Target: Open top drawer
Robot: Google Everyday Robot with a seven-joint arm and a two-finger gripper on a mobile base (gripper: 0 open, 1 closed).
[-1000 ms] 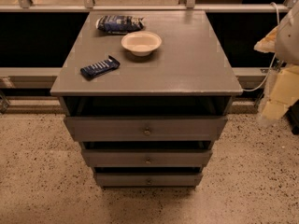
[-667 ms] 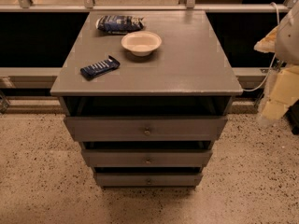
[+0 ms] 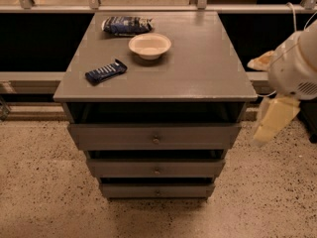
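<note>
The grey cabinet has three drawers stacked one above the other. The top drawer (image 3: 114, 136) is the widest; its flat front sits just under the tabletop, with a small round metal knob (image 3: 156, 140) in the centre. The two narrower drawers (image 3: 124, 168) lie below it. All three fronts look pushed in. My gripper (image 3: 274, 118) hangs from the white arm at the right edge of the camera view, to the right of the cabinet higher than the tabletop, and clear of the knob.
On the grey tabletop (image 3: 198, 68) lie a white bowl (image 3: 149, 45), a dark blue snack bar (image 3: 105, 72) and a blue chip bag (image 3: 125, 25). A dark recess and a metal railing run behind the cabinet. Speckled floor (image 3: 39, 192) lies in front and to both sides.
</note>
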